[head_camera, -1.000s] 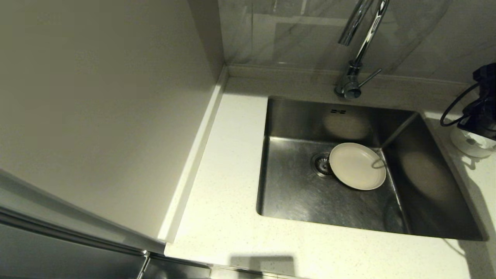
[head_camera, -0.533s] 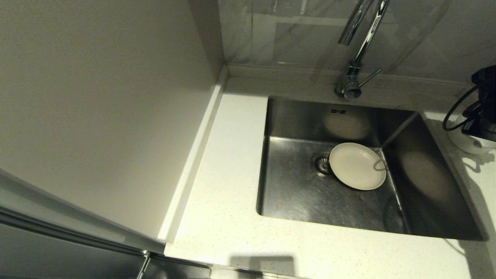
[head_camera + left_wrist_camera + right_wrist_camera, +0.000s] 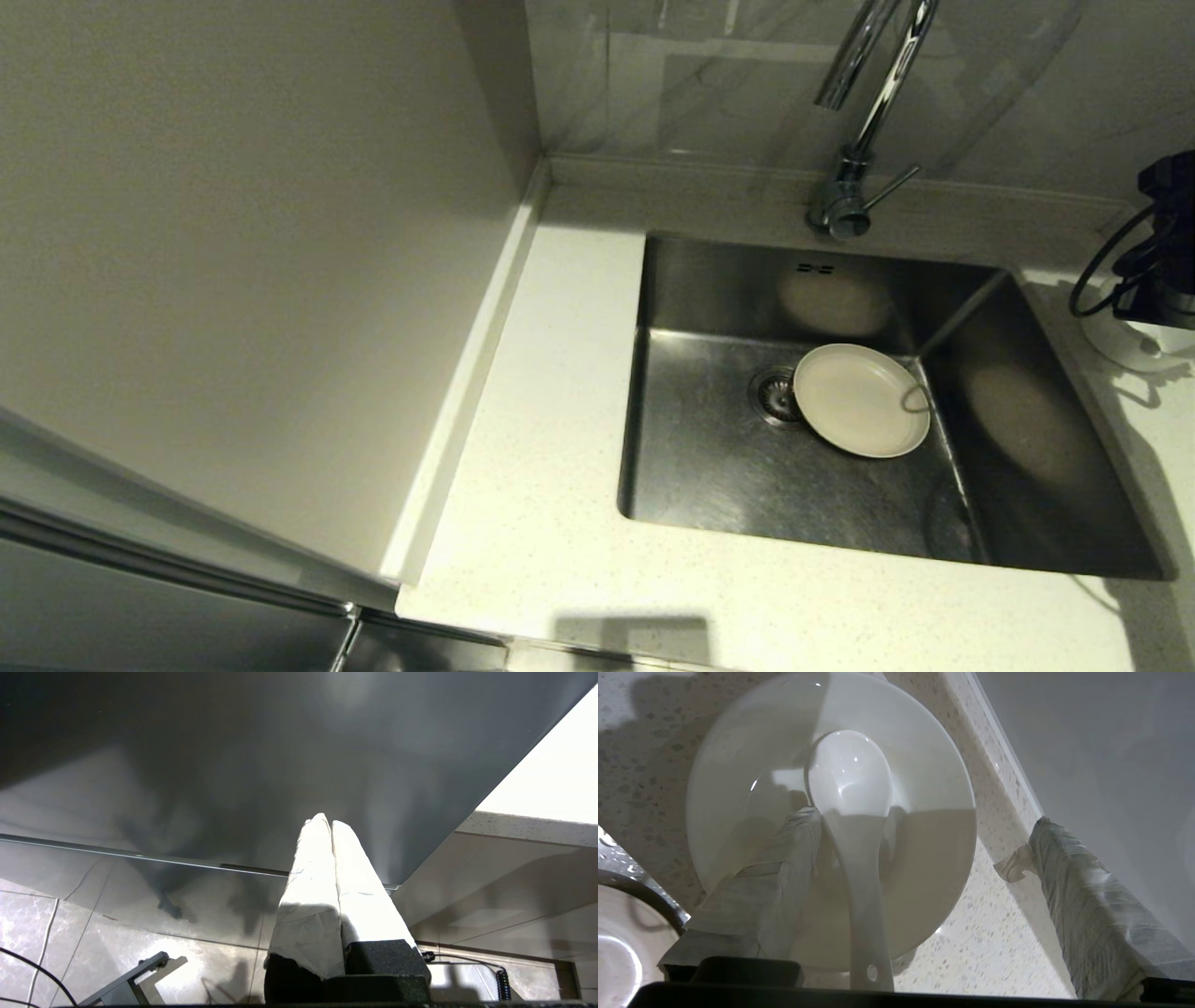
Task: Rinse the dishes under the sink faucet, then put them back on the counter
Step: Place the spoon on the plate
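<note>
Counter (image 3: 523,523) to the right of the sink (image 3: 709,467) carries the bowl (image 3: 924,868), with the spoon (image 3: 852,788) lying inside it; both look set down, though whether they were rinsed cannot be told. Down in the sink, beside the drain, the plate (image 3: 859,399) lies flat, not yet put back. No water shows at the faucet (image 3: 854,140). Over the bowl, the right gripper (image 3: 915,844) hangs spread wide, grasping nothing, one finger inside the rim. Left gripper (image 3: 327,823) is parked below the counter, pressed closed.
</note>
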